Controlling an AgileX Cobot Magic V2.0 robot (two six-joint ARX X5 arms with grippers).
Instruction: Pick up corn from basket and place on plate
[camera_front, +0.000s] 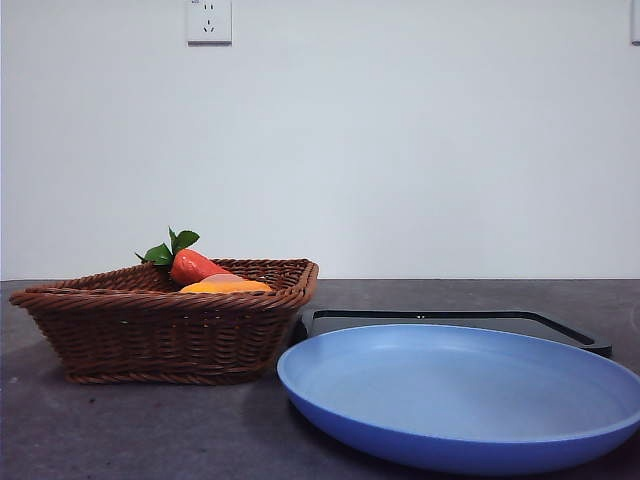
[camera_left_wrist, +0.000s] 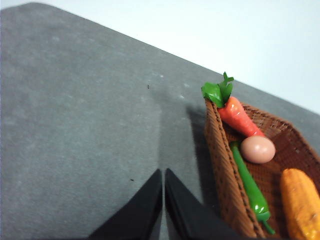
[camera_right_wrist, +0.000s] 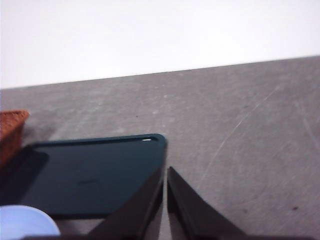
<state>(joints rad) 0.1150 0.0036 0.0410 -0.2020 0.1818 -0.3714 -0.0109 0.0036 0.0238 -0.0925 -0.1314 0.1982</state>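
Observation:
The corn (camera_left_wrist: 301, 201) lies in the brown wicker basket (camera_left_wrist: 223, 165), a bumpy yellow-orange cob; in the front view only its top (camera_front: 226, 286) shows over the basket's rim (camera_front: 160, 325). The blue plate (camera_front: 465, 395) sits in the front right, beside the basket. My left gripper (camera_left_wrist: 163, 172) hangs shut over bare table just outside the basket's wall, apart from the corn. My right gripper (camera_right_wrist: 165, 171) is shut over the table by the corner of a black tray, with a sliver of the plate (camera_right_wrist: 25, 221) at the picture's edge. Neither gripper shows in the front view.
In the basket with the corn lie a red-orange carrot with green leaves (camera_left_wrist: 239, 115), a pinkish egg-like ball (camera_left_wrist: 258, 149) and a green chilli (camera_left_wrist: 249, 182). A flat black tray (camera_front: 450, 320) lies behind the plate. A wall socket (camera_front: 208, 20) is on the back wall.

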